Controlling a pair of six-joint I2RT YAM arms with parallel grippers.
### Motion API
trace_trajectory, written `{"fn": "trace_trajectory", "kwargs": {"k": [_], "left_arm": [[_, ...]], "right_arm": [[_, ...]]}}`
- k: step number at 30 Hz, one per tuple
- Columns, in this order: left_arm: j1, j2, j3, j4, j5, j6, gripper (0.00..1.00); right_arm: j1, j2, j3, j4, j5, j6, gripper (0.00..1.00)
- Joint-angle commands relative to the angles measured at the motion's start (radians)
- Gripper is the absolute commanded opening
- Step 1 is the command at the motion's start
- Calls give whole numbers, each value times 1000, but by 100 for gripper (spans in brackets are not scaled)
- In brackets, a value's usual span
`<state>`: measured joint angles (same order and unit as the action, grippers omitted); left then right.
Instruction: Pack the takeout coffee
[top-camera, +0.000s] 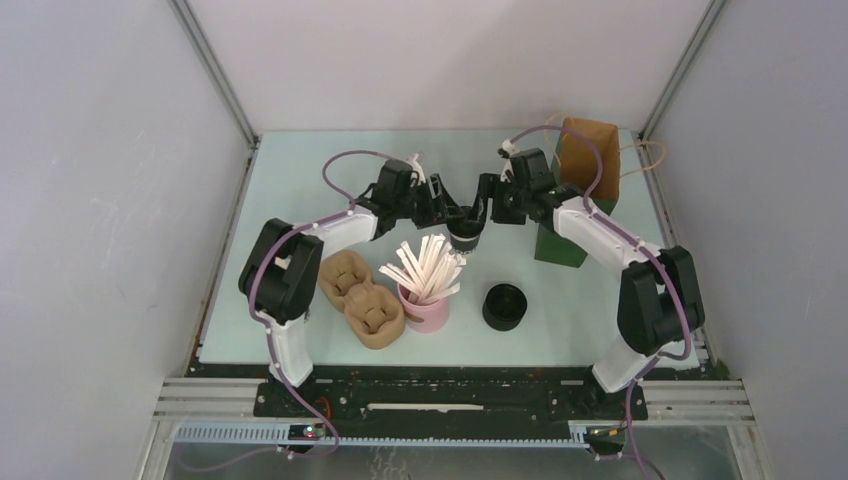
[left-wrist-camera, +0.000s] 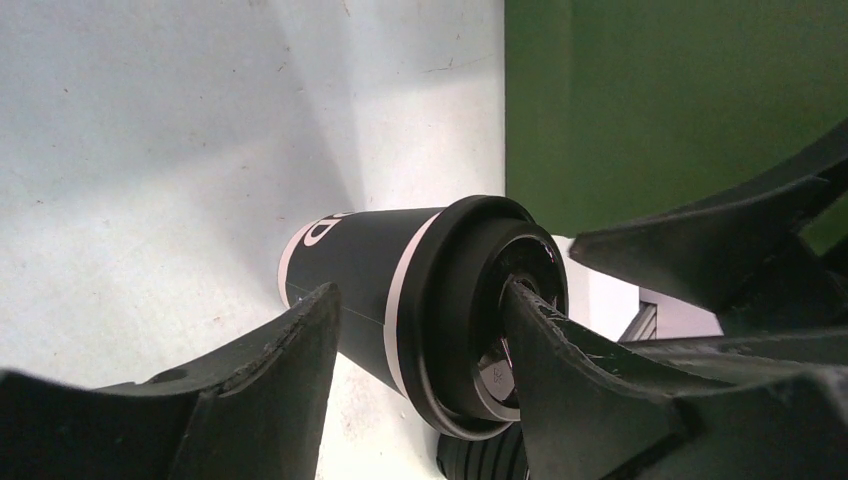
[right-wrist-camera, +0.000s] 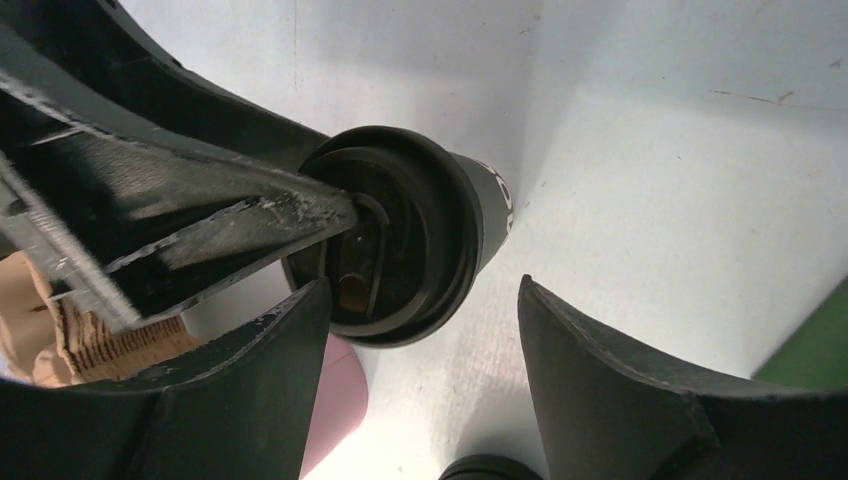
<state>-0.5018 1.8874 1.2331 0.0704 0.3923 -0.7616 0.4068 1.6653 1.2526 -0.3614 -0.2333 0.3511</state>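
While left claw straddles the takeout coffee, grip unclear, right claw gapes wide beside it.

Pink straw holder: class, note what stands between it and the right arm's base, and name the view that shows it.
A squat black stack of lids stands there, touching neither; the top external view shows it.

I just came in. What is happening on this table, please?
Both arms meet at the cup in the middle of the table. The left claw straddles it, with one finger lying across the lid; whether it really grips is unclear. The right claw hangs open beside the cup, holding nothing. The cup is not yet packed: the carrier sits apart, near the left arm.
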Motion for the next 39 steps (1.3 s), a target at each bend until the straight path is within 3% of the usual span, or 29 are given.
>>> {"fn": "trace_trajectory", "kwargs": {"k": [1,7,13,24,39], "left_arm": [[-1,-19,-48,-16,-37,7,65],[-2,-34,-60,-6,-42,-2,65],[-1,-45,-74,16,-49,-35,65],[-3,-52,-102,46,-75,-69,65],[-15,-55,-140,91,-74,-105,65]], "right_arm": [[13,-83,48,-93,55,41,78],[66,-111,25,-132,54,60,75],[81,-148,-86,-40,44,201,64],[94,-142,-204,137,78,434,64],[7,-40,-186,265,-21,384,60]]}}
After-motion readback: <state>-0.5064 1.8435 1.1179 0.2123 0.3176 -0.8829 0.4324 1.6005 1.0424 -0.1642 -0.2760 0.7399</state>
